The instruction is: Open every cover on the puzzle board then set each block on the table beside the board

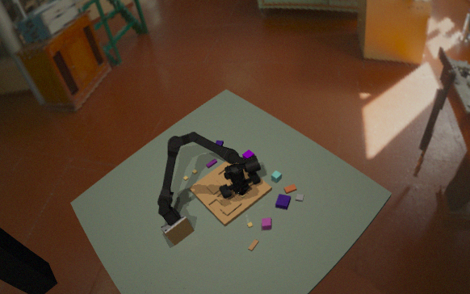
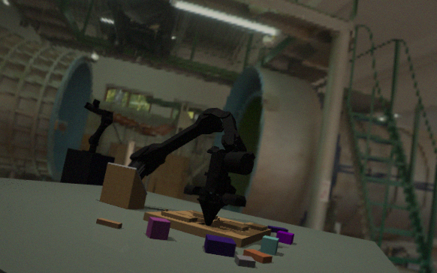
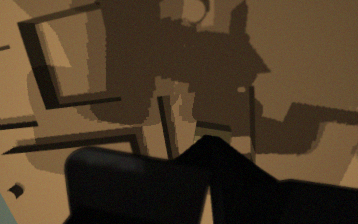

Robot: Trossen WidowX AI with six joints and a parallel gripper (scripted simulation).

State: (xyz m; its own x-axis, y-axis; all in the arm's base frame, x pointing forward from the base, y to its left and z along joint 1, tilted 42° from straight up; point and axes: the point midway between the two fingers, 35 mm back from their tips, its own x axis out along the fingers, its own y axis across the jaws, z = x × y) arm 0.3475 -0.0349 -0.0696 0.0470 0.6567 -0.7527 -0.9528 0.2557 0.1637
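Note:
The wooden puzzle board (image 1: 262,189) (image 2: 240,241) (image 3: 300,65) lies flat, with wood-coloured covers and dark outlines; which covers stand open is hard to tell under the shadows. My gripper (image 1: 241,193) (image 2: 208,224) (image 3: 210,143) is shut and empty, pointing down with its tips low over the middle of the board. A small pale greenish-yellow patch (image 3: 223,134) shows just beyond the tips, partly hidden; I cannot tell whether it is a block. Small yellow blocks lie on the table clear of the board: two at its left (image 1: 195,171) (image 1: 186,178), one in front (image 1: 249,224).
A magenta cube (image 1: 266,223) (image 2: 158,228), dark violet block (image 1: 283,201) (image 2: 219,245), teal block (image 1: 276,176) (image 2: 269,244), orange bar (image 1: 290,188) (image 2: 257,256), grey piece (image 1: 300,197) (image 2: 245,260) and tan bar (image 1: 253,245) (image 2: 109,223) lie around the board. Purple pieces (image 1: 248,154) (image 1: 211,163) lie behind it.

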